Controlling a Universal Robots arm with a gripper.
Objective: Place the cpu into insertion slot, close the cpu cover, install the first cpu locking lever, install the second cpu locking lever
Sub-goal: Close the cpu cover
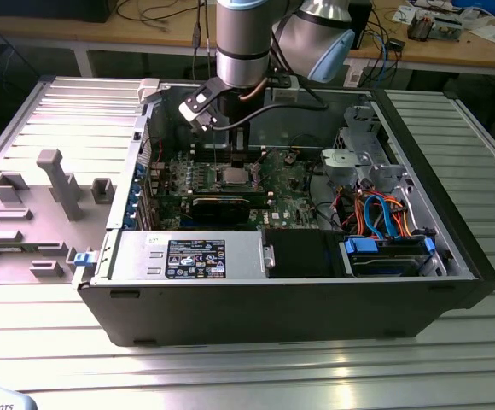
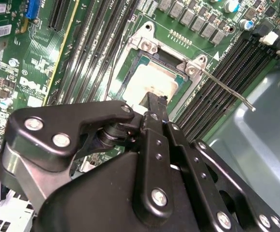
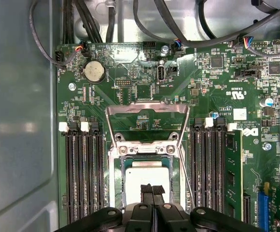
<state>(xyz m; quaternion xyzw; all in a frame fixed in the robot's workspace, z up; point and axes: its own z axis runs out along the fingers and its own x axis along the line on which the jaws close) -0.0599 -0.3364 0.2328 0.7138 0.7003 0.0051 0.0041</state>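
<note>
The cpu lies flat in the insertion slot, its pale metal top showing in both wrist views. The cpu cover, a thin silver frame, stands raised on its hinge at the slot's far side. A thin locking lever sticks out unlatched beside the slot. My gripper hangs just above the chip's near edge with its black fingertips pressed together and nothing between them. In the exterior view the gripper reaches down into the open computer case over the cpu.
Long black memory slots flank the socket on both sides. A grey case wall runs close by one side, and cables cross beyond the board. In the exterior view, drive bays with blue and orange cables fill the case's right.
</note>
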